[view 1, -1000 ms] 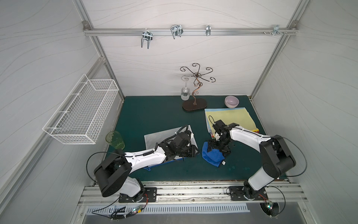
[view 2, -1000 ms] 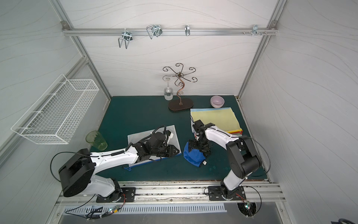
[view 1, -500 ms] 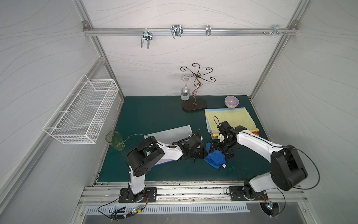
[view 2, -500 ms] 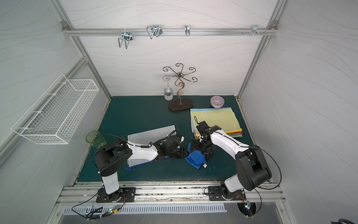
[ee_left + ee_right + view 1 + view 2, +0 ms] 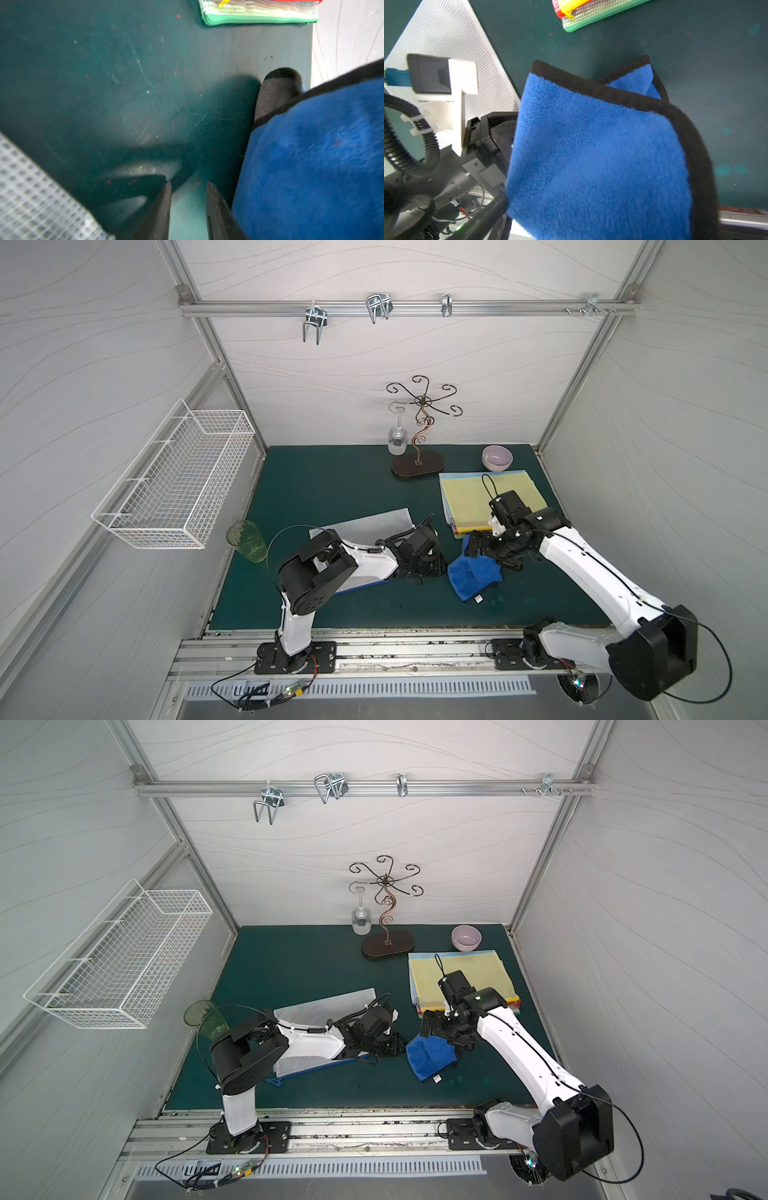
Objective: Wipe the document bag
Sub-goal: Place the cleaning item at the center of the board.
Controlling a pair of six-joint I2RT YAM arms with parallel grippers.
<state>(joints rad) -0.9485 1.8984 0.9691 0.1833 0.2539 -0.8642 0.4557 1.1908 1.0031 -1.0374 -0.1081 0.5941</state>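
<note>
1. White mesh document bag (image 5: pixel 365 526) lies flat on the green mat (image 5: pixel 332 481), partly under the left arm.
2. Blue cloth (image 5: pixel 473 578) sits crumpled near the bag, off it; wiping seemingly left to do.
3. Left gripper (image 5: pixel 189 185) slightly parted, empty; right gripper (image 5: pixel 488 553) spread wide at the cloth, not clamping it.

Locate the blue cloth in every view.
In a top view: blue cloth, front, right of centre.
In a top view: blue cloth, same spot.
Left wrist: blue cloth, close beside the left pincer.
Right wrist: blue cloth fills most of the frame.
Shared landmark: pouch stack, just beyond the blue cloth.
</note>
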